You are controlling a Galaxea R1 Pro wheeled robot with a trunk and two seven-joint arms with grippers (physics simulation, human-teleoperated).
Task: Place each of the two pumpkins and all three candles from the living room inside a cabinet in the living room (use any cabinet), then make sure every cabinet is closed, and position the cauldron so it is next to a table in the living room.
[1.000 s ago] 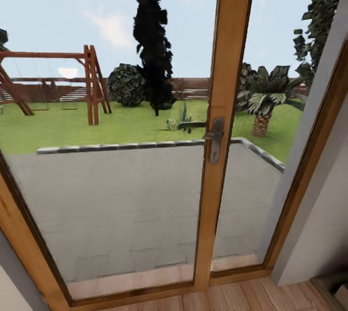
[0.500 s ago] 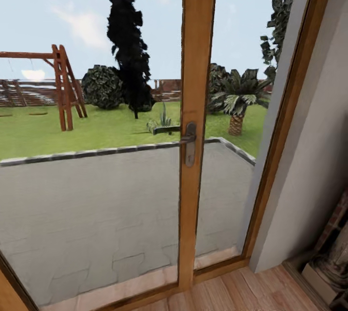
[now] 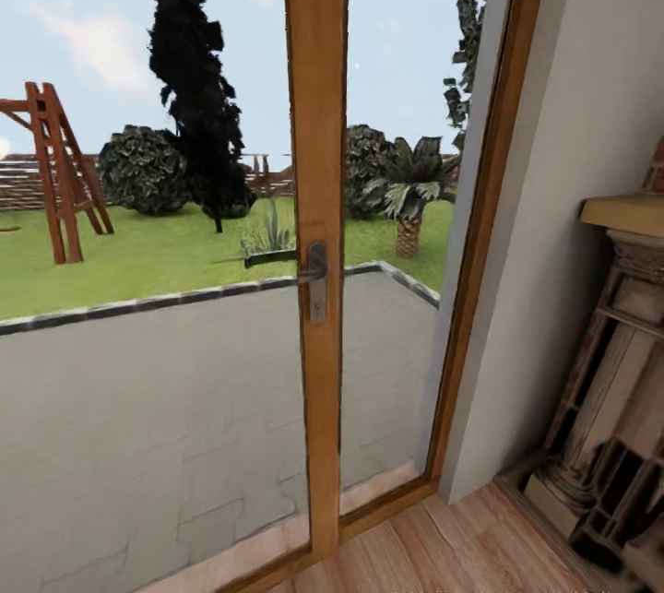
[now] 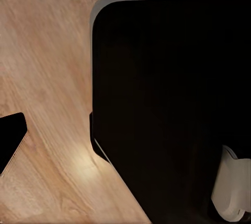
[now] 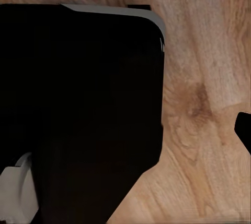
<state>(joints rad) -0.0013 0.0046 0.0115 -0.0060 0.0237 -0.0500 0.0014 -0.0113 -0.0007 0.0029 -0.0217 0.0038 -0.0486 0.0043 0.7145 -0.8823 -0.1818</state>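
— Facing what?
— A glazed wooden door (image 3: 315,233) with a metal handle (image 3: 314,275); patio (image 3: 166,390) and lawn outside, a stone fireplace column (image 3: 613,372) to the right.
— Pumpkins, candles, cabinet, cauldron?
— Somewhere out of view; direction and nearer arm impossible to judge.
— Arms?
— Apparently hanging low, wrist cameras aimed at the wood floor (image 4: 47,78) and the dark robot base (image 4: 172,104).
— Grippers?
— Can't tell how wide, or whether holding anything.

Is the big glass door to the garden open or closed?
Closed, it looks like. The wooden door stile with its metal handle stands flush in the frame, and no gap shows along the floor.
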